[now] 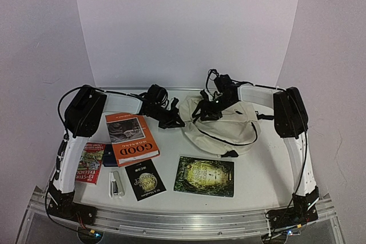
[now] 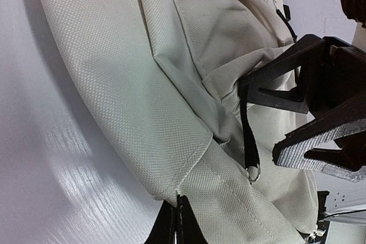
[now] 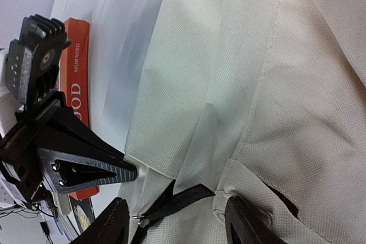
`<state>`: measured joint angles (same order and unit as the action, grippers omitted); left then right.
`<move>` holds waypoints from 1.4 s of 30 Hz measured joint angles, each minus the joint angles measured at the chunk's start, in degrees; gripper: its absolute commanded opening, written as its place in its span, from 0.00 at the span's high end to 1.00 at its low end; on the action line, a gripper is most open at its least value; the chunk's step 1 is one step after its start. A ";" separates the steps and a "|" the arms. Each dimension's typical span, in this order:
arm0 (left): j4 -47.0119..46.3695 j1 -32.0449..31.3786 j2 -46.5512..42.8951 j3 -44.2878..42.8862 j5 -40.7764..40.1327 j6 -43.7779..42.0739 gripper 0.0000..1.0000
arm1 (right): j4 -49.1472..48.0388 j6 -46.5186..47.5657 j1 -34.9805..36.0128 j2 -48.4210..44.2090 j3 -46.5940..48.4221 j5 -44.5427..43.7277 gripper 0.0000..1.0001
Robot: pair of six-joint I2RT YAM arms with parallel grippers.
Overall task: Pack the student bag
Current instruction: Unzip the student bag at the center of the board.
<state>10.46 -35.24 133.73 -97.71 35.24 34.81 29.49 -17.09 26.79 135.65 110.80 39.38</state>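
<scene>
The student bag (image 1: 226, 130), cream fabric with black straps, lies at the back right of the table. My left gripper (image 1: 175, 121) is at its left edge. In the left wrist view the left gripper (image 2: 178, 212) is shut, pinching a seamed corner of the bag's fabric (image 2: 143, 101). My right gripper (image 1: 210, 112) sits on top of the bag. In the right wrist view the right gripper (image 3: 177, 208) is open, its fingers (image 3: 243, 224) on either side of a black zipper pull strap (image 3: 186, 197) with a metal ring. The strap (image 2: 250, 135) touches neither finger.
An orange book (image 1: 131, 138) lies left of the bag. A red book (image 1: 90, 164) and a dark blue item (image 1: 110, 155) are further left. A white stapler (image 1: 116, 184), a small black book (image 1: 144, 179) and a dark green book (image 1: 205, 176) lie along the front.
</scene>
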 measured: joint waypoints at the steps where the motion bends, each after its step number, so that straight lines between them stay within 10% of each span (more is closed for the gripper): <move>1: 0.02 0.00 0.00 0.00 -0.03 0.00 1.00 | -0.19 -0.34 0.00 0.28 0.27 0.20 0.43; 10: 0.10 -0.04 0.00 0.00 -0.02 -0.02 1.00 | -2.85 -2.51 0.83 3.32 2.01 1.62 0.54; 24: 0.58 -0.07 0.00 -0.02 -0.06 -0.04 1.00 | -4.21 -4.26 0.81 4.50 1.82 2.93 1.00; 42: -1.69 0.55 -0.60 0.46 -2.35 4.21 1.00 | -3.04 -2.05 1.49 -10.38 -8.73 3.78 1.00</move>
<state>8.78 -34.69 133.13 -97.25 32.89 39.02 26.45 -19.14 28.28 125.27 102.07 43.16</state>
